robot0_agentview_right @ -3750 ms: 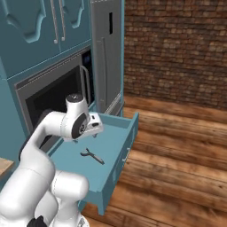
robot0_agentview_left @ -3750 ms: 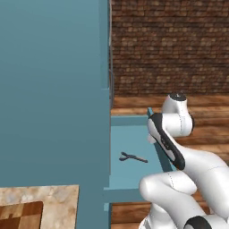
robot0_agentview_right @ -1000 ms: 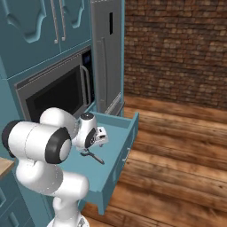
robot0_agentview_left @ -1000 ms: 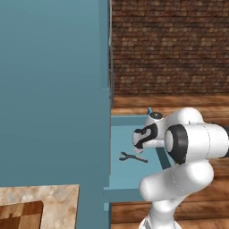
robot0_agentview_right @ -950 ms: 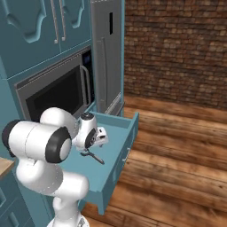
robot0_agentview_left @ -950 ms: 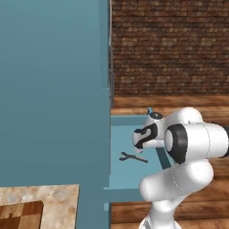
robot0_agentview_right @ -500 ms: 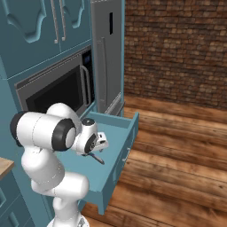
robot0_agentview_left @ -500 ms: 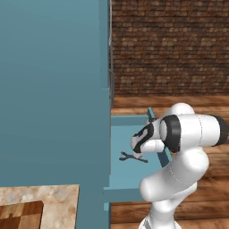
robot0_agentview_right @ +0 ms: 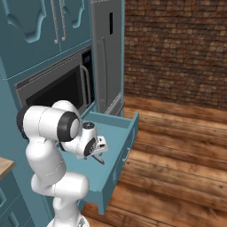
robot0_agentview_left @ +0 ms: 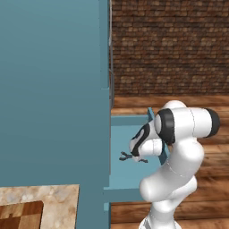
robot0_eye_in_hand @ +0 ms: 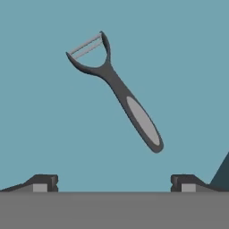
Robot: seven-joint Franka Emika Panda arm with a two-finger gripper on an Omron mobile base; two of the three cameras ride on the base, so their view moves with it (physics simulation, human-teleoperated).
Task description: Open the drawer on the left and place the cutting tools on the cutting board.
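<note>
The teal drawer [robot0_agentview_left: 129, 179] stands pulled out, its front [robot0_agentview_right: 126, 148] facing the wood floor. On its bottom lies one of the cutting tools, a slim grey tool with a forked head [robot0_eye_in_hand: 118, 91], partly hidden under my hand [robot0_agentview_left: 125, 156]. My gripper [robot0_eye_in_hand: 114, 183] hangs open just above the tool's handle end, and its fingertips [robot0_eye_in_hand: 42, 183] stand wide apart with nothing between them. From the sides, the gripper [robot0_agentview_left: 133, 155] [robot0_agentview_right: 98, 151] is low inside the drawer. A corner of the wooden cutting board [robot0_agentview_left: 20, 217] shows at the lower left on the marble counter [robot0_agentview_left: 49, 199].
A tall teal cabinet side [robot0_agentview_left: 53, 89] rises left of the drawer. A built-in microwave [robot0_agentview_right: 53, 91] sits above the drawer, with a grey fridge [robot0_agentview_right: 108, 53] beside it. Wood floor [robot0_agentview_right: 177, 155] and a brick wall [robot0_agentview_right: 177, 48] lie beyond.
The arm has folded down, and the hand has sunk into the drawer until it hangs right over the grey tool. The jaws have stayed open and the tool has not moved.
</note>
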